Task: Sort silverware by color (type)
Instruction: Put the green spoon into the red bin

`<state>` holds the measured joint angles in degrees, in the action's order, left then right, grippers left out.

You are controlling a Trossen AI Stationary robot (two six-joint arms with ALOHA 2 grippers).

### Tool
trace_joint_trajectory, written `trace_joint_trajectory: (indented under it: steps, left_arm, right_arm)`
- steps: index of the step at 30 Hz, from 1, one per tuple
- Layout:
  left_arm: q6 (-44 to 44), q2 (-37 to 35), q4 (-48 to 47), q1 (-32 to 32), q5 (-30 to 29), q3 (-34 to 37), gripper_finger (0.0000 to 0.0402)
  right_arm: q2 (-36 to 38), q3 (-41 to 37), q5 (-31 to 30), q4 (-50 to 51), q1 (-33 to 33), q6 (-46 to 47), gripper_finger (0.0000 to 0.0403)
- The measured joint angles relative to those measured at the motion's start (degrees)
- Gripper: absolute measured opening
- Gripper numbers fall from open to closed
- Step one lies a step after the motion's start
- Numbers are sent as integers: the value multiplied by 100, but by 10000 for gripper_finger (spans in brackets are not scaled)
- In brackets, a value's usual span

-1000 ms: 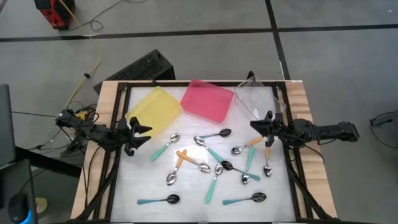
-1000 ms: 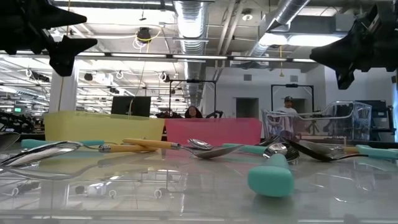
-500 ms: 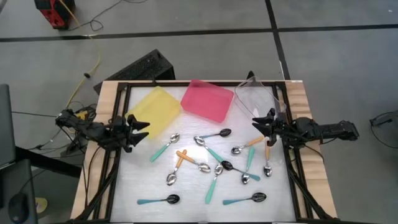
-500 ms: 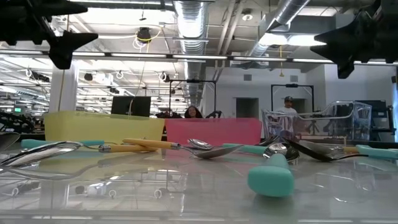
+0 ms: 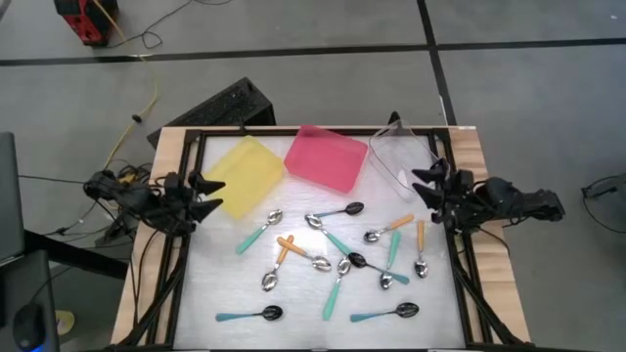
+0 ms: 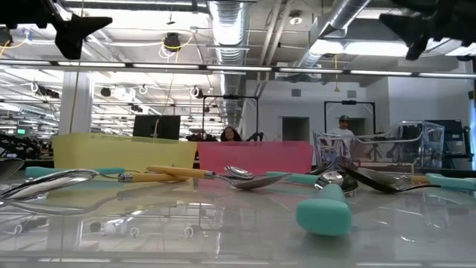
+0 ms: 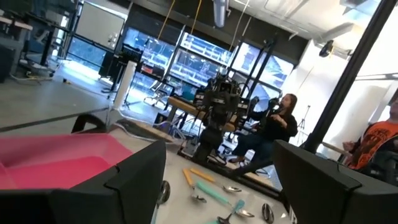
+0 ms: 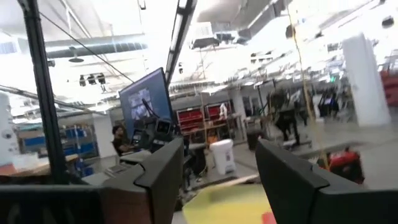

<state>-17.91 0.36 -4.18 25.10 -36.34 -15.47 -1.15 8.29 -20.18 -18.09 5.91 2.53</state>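
The silverware lies scattered flat on the white table top (image 5: 293, 293). It is several teal-handled spoons (image 5: 335, 293) and orange-handled spoons (image 5: 285, 248), with silver or black bowls. My left gripper (image 5: 207, 194) hovers open over the near corner of the yellow tray (image 5: 243, 174), at the table's left edge. My right gripper (image 5: 426, 186) hovers open by the clear tray (image 5: 399, 154), at the right edge. In the low view both the left gripper (image 6: 78, 28) and the right gripper (image 6: 416, 26) hang high above the spoons (image 6: 223, 176). Nothing is between either gripper's fingers (image 7: 127, 180) (image 8: 292, 177).
A pink tray (image 5: 326, 156) sits between the yellow and clear trays along the far edge. A black frame (image 5: 186, 274) borders the table top. People sit in the room beyond the table (image 7: 277, 121). There is bare table top near the front edge.
Both grippers have risen and drawn back from the spoons, the left toward the table's left edge and the right toward the right edge. The right gripper's fingers have spread wider. The spoons have stayed where they were.
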Motion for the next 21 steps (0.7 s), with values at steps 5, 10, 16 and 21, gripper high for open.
trace_joint_trajectory:
  steps: [5,10,16,21]
  left_arm:
    - [-39,2,-440,0,-56,-412,281]
    - [67,2,-468,0,-4,-778,281]
    - [140,2,-1093,-1,32,-1342,281]
    - [116,2,-1489,-1,67,-1605,281]
  right_arm:
    - [-243,493,0,99,9,-552,229]
    - [-664,921,-48,295,7,-737,229]
    - [-1598,1522,-85,313,9,-1006,229]
    - [-2537,2117,-89,461,8,-1158,229]
